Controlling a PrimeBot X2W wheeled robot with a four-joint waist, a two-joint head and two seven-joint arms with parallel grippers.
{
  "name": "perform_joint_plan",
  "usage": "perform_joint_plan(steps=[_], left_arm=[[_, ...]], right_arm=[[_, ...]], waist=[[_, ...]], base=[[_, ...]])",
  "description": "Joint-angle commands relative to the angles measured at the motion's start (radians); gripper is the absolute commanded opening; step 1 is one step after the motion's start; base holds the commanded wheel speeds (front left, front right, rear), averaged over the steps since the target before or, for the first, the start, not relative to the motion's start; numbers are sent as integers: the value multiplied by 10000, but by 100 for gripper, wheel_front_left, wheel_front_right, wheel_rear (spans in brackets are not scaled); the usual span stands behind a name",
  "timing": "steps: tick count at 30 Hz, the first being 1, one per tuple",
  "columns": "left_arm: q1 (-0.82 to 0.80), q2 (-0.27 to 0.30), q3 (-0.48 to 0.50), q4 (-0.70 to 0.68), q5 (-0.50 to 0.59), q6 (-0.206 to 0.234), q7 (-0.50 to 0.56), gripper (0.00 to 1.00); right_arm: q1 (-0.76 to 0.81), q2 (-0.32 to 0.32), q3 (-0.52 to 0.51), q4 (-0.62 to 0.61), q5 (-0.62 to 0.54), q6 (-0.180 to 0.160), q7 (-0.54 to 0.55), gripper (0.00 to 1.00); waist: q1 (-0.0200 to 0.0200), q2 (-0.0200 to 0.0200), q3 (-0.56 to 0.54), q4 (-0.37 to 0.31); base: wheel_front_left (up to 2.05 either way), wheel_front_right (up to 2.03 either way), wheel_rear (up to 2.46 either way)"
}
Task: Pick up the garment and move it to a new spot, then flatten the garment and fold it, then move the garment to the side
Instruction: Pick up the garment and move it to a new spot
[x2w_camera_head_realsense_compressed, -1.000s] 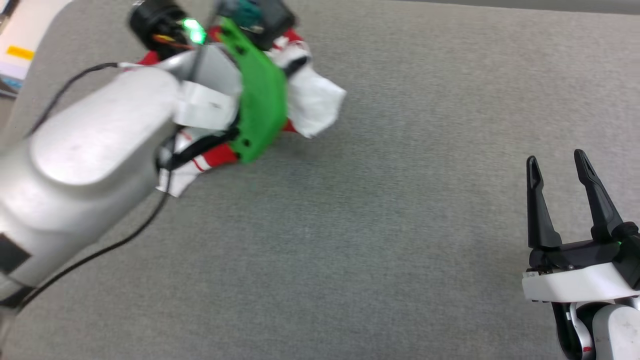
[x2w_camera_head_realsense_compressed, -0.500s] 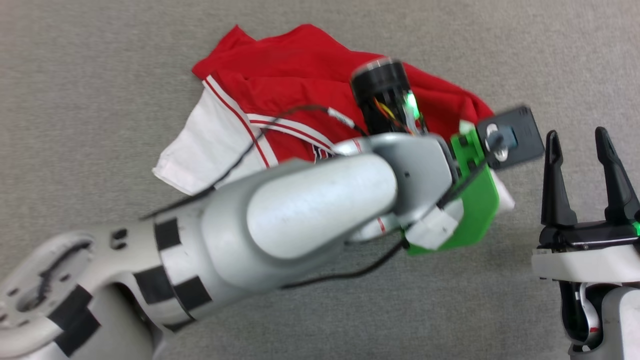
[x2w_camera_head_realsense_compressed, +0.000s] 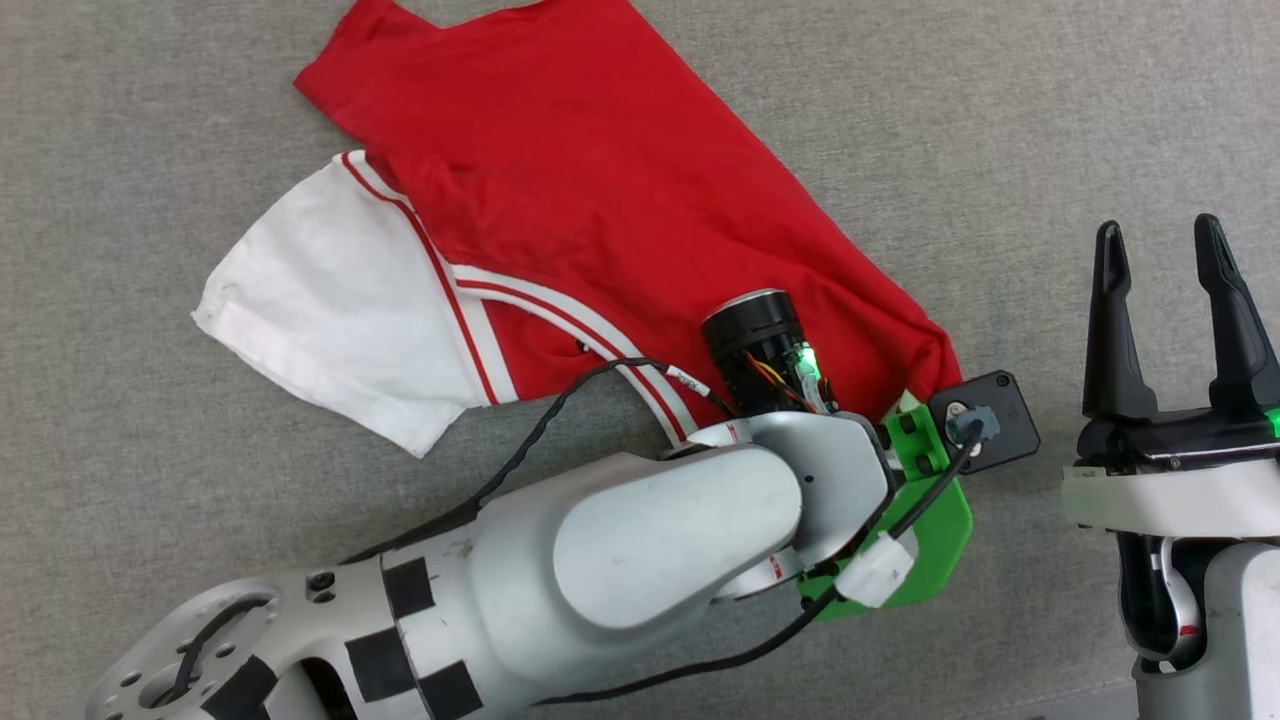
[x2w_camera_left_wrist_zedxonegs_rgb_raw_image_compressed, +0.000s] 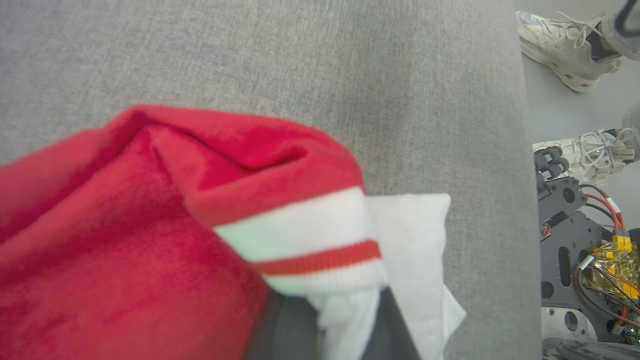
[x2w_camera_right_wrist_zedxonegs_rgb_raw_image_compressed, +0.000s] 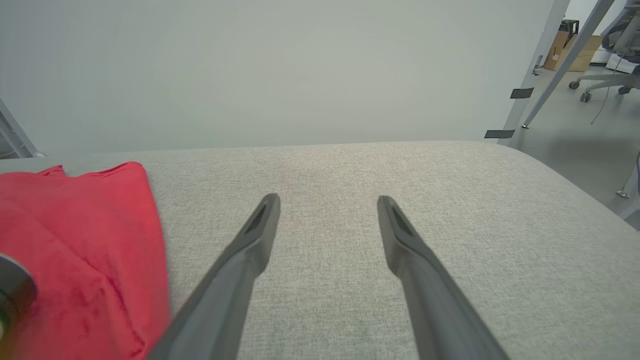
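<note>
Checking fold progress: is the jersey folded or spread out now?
Spread, not folded: the garment lies stretched out on the grey surface, one white sleeve out, its end bunched in the shut left gripper.

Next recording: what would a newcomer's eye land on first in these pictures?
The red T-shirt with its white, stripe-edged sleeve lies rumpled on the grey padded surface, upper middle of the head view. The pale left forearm crosses the bottom of that view, and the left gripper is shut on the shirt's white striped cloth. The right gripper stands open and empty at the lower right, apart from the shirt.
</note>
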Motion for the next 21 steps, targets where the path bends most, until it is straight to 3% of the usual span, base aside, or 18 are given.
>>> perform_joint_plan(steps=[1, 4, 10, 14, 17, 21], left_arm=[[87, -111, 22, 70, 195, -27, -347, 100], [-178, -259, 21, 55, 422, -27, -1205, 100], [-870, -552, 21, 242, 182, -27, -4280, 100], [-1209, -619, 79, 1128, 186, -22, -6071, 100], [-1108, -639, 333, 1783, 346, 307, -7036, 100], [-707, -518, 987, 2293, 409, 1091, -7781, 100]], right_arm=[[-154, 13, -27, 46, 63, -7, -61, 100], [-74, 13, -123, 120, 24, -7, -61, 100], [399, 13, -295, 211, -153, -7, -61, 100], [753, 14, -340, 219, -270, -7, -61, 100], [995, 14, -371, 206, -347, -7, -61, 100], [1321, 14, -423, 162, -441, -7, -61, 100]], waist=[[-1, 0, -52, 11], [-1, 0, -407, 217], [-1, 0, -1691, 891], [-1, 0, -2493, 1306], [-1, 0, -2976, 1569], [-1, 0, -3510, 1914]], base=[[0, 0, 0], [0, 0, 0], [0, 0, 0], [0, 0, 0], [0, 0, 0], [0, 0, 0]])
